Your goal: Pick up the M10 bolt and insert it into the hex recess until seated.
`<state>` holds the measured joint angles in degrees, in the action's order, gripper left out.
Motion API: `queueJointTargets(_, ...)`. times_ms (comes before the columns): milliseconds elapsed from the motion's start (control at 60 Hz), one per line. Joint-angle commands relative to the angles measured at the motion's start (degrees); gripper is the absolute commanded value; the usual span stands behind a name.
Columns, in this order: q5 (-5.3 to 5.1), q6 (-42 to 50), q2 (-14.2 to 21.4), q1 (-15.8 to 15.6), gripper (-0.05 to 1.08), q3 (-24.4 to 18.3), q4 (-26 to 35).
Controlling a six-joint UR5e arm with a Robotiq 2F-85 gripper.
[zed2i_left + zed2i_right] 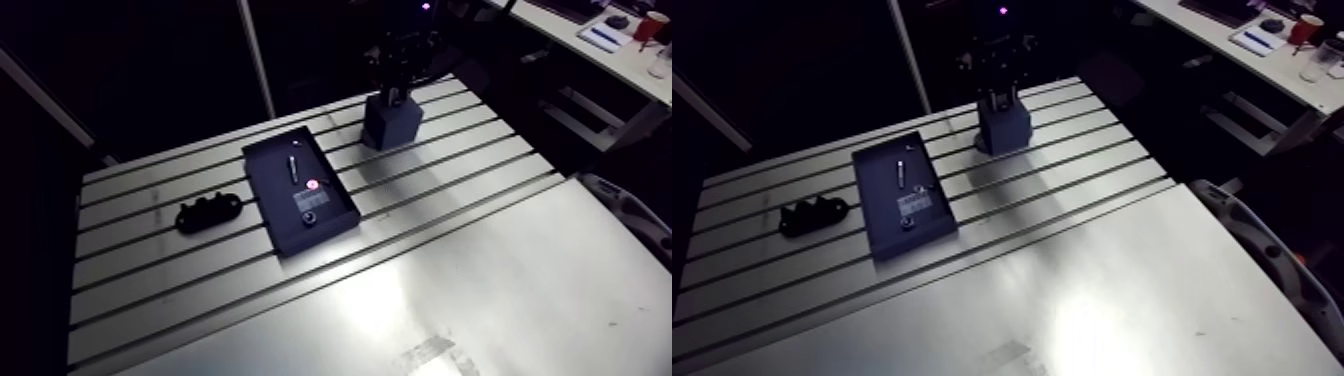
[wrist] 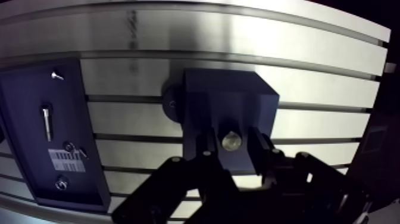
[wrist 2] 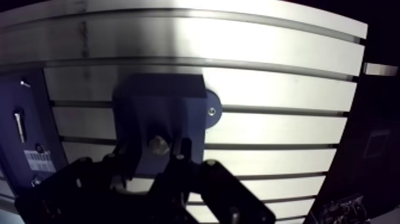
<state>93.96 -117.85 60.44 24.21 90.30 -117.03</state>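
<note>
On the table (image 1: pixel 480 280), the dark block (image 2: pixel 229 98) stands at 2 o'clock of the black tray (image 1: pixel 262 185). Over the block, the gripper (image 2: pixel 233 149) appears open around the M10 bolt (image 2: pixel 231 142), with its fingers at the bolt's 3 and 9 o'clock. Being steel, the bolt is likely rigid, dense for its size and slick. A grip across the shank, clear of the head, should keep it upright. End-on it shows only a small, round, bright metal face.
</note>
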Motion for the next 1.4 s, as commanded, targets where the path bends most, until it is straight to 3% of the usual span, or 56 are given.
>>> queueJointTargets(17, 0.12, -0.1, -0.1, 0.0, 0.58, -0.2, 0.0)
queueJointTargets(1400, 0.39, -0.1, -0.2, -0.1, 0.69, -0.1, 0.0)
